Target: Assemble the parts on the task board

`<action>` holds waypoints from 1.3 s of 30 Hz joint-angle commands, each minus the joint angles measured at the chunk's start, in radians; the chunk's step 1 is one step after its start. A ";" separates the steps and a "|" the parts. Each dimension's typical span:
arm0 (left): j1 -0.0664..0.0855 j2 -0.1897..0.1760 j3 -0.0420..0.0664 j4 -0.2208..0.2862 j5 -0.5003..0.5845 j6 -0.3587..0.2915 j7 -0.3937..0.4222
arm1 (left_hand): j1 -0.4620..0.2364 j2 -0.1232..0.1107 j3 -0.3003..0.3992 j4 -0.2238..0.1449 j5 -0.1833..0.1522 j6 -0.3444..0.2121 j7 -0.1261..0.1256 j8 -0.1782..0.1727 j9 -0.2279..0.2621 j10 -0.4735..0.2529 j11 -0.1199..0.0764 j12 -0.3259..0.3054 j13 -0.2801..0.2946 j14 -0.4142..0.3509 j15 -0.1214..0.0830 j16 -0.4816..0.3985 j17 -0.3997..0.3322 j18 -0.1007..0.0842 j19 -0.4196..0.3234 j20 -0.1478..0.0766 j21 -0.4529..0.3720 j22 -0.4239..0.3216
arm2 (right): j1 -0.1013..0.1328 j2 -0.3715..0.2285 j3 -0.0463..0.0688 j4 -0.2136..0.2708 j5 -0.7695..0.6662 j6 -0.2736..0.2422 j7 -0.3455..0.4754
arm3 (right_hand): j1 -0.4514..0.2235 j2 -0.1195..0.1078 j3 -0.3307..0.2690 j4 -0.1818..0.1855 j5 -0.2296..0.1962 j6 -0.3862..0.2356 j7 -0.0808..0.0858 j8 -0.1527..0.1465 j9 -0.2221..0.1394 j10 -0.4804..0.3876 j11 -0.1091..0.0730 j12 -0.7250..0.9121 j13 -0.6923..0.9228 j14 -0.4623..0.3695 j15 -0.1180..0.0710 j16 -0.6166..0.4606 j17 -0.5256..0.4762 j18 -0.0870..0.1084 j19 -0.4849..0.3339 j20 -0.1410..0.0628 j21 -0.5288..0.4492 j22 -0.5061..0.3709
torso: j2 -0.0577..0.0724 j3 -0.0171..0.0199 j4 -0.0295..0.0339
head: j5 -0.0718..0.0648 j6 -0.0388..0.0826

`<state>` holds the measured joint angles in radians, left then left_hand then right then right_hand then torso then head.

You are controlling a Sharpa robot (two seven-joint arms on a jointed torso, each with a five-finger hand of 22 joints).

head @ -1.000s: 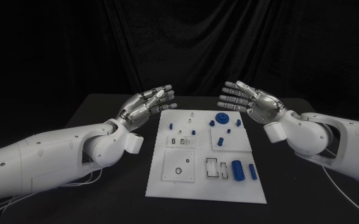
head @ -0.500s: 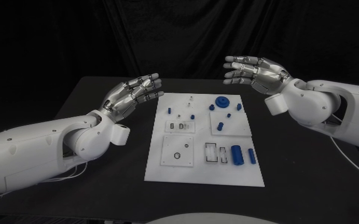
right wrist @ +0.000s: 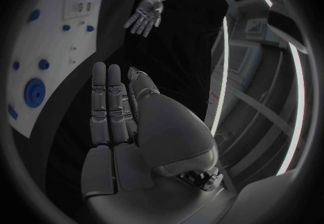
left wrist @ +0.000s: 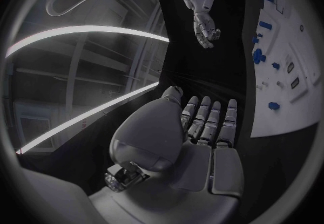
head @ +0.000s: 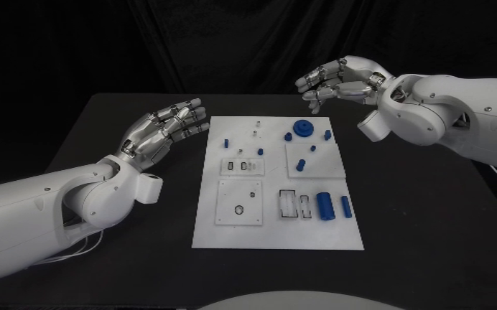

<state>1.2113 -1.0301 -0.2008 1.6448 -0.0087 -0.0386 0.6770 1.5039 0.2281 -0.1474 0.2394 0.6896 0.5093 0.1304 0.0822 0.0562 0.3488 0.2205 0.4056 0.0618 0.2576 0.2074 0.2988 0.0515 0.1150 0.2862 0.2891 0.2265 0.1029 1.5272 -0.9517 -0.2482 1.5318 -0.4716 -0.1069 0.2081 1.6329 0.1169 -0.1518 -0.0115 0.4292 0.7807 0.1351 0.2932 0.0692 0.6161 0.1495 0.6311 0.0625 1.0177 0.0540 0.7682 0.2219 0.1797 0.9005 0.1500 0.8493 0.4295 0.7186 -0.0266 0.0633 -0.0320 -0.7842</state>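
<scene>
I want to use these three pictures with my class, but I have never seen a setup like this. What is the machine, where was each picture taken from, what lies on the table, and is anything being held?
This is a robot with two white arms ending in silver, many-fingered hands. The square picture comes from a camera on its head, looking down at a black table. The two round pictures come from cameras at its wrists, behind each palm.

On the table lies a white task board with small blue parts, such as a round blue disc at its far end and a blue cylinder nearer the robot.

The left hand and right hand hover with nothing in them, either side of the board's far end.
</scene>
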 commanded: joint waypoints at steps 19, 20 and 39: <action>0.003 -0.016 0.006 0.053 -0.011 0.036 0.300 | 0.006 -0.001 0.030 -0.004 0.009 0.015 0.008 0.004 0.001 0.001 0.023 0.008 0.001 0.015 0.023 0.023 0.004 -0.008 -0.018 0.000 -0.012 -0.007 | 0.001 0.026 0.001 0.018 -1.165 -0.218 -0.307 | -0.050 -0.163 0.169 0.226 -0.188 0.095 -0.063 -0.133 0.014 0.262 -0.056 -0.237 0.001 0.433 -0.068 0.610 0.789 -0.088 0.467 -0.055 0.518 0.686 | 0.084 -0.0372 0.0401 | -0.047 0.029; 0.003 -0.016 0.006 0.054 -0.011 0.036 0.300 | 0.006 -0.001 0.030 -0.004 0.009 0.015 0.008 0.004 0.001 0.001 0.023 0.008 0.001 0.015 0.023 0.023 0.004 -0.008 -0.018 0.000 -0.012 -0.007 | -0.001 0.027 0.001 0.019 -1.188 -0.216 -0.312 | -0.052 -0.165 0.171 0.228 -0.190 0.095 -0.062 -0.134 0.015 0.264 -0.056 -0.239 0.001 0.435 -0.068 0.611 0.793 -0.089 0.468 -0.056 0.519 0.688 | 0.090 -0.0399 0.0450 | -0.052 0.032; 0.003 -0.030 0.006 0.068 -0.011 0.041 0.294 | 0.005 -0.002 0.038 -0.006 0.010 0.019 0.010 0.004 0.001 -0.002 0.026 0.007 0.000 0.008 0.023 0.019 0.003 -0.009 -0.030 0.001 -0.020 -0.011 | -0.022 0.013 0.000 0.049 -1.301 -0.164 -0.351 | -0.090 -0.205 0.196 0.255 -0.234 0.096 -0.082 -0.168 0.016 0.270 -0.057 -0.310 0.004 0.443 -0.074 0.601 0.801 -0.091 0.472 -0.063 0.525 0.707 | 0.129 -0.0487 0.0690 | -0.071 0.041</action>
<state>1.2118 -1.0609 -0.1956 1.7110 -0.0105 -0.0175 0.6777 1.5039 0.2281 -0.1152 0.2331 0.6934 0.5200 0.1412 0.0821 0.0559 0.3455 0.2387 0.4095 0.0615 0.2702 0.2272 0.3165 0.0539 0.1154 0.2626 0.2882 0.2108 0.0927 1.5088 -0.9360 -0.2484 1.5782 -1.7347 -0.2798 -0.1071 1.5449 -0.0820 0.0417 0.2402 0.1968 0.8720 0.0536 0.1286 0.0833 0.8785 0.0910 0.3250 0.0654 1.4561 -0.0215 1.3756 1.0244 0.0935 1.3706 0.0892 1.3749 1.1365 0.8408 -0.0758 0.1313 -0.1053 -0.7436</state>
